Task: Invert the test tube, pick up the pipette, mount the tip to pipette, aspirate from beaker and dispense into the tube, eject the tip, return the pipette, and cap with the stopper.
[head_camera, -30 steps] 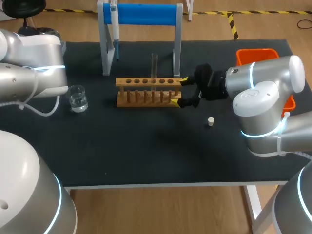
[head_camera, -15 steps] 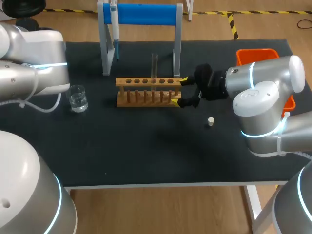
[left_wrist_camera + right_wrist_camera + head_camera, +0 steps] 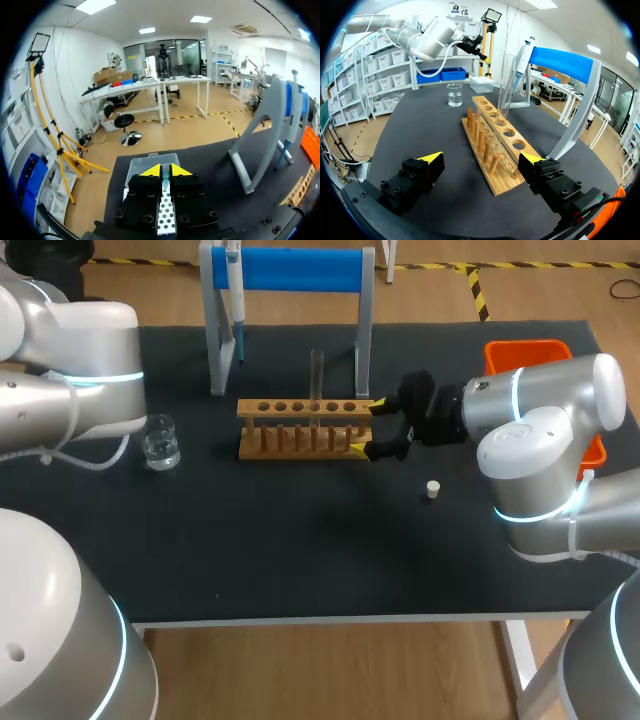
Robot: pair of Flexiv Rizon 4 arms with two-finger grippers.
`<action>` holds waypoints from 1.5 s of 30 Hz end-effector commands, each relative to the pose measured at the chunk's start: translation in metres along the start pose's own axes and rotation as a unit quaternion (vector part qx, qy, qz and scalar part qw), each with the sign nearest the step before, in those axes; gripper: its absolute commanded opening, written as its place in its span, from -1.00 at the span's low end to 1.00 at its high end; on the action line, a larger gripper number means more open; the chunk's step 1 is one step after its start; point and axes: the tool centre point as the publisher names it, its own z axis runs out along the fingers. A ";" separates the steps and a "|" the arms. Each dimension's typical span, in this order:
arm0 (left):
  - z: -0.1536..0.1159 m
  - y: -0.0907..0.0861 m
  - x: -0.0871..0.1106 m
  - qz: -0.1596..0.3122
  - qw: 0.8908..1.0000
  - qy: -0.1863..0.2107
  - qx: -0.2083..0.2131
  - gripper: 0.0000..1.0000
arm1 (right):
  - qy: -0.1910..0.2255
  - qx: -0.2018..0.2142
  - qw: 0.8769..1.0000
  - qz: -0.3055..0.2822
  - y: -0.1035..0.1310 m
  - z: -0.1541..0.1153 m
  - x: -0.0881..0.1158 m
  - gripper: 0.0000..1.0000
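Observation:
A clear test tube (image 3: 317, 373) stands upright in the wooden rack (image 3: 303, 428), mouth up. My right gripper (image 3: 369, 427) is open, its yellow tips straddling the rack's right end; in the right wrist view the rack (image 3: 492, 140) lies between the spread fingers of the gripper (image 3: 481, 159), with the tube (image 3: 505, 85) further along it. The pipette (image 3: 236, 288) hangs on the blue-barred stand (image 3: 290, 270). A beaker (image 3: 160, 441) of clear liquid sits at the left. The small white stopper (image 3: 432, 489) lies near my right arm. My left gripper (image 3: 163, 171) is shut and holds something small, just short of a pale tip box (image 3: 150, 161).
An orange bin (image 3: 527, 353) sits at the table's back right, partly behind my right arm. My left arm's bulky links (image 3: 75, 370) hang over the table's left edge beside the beaker. The stand's grey post (image 3: 255, 145) rises to one side of my left gripper.
My left arm has shifted slightly toward the back of the table. The right arm, rack, tube and stopper have not moved.

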 end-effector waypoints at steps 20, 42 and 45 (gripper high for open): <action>-0.104 -0.003 0.064 0.177 0.958 0.225 0.012 -1.00 | 0.001 -0.002 1.000 0.000 -0.001 -0.001 0.000 1.00; -0.224 0.018 0.202 0.277 0.883 0.378 0.025 -1.00 | 0.001 -0.002 1.000 0.000 -0.001 -0.001 0.000 1.00; -0.235 0.028 0.234 0.296 0.868 0.398 -0.008 -1.00 | 0.001 -0.002 1.000 0.000 -0.001 -0.001 0.000 1.00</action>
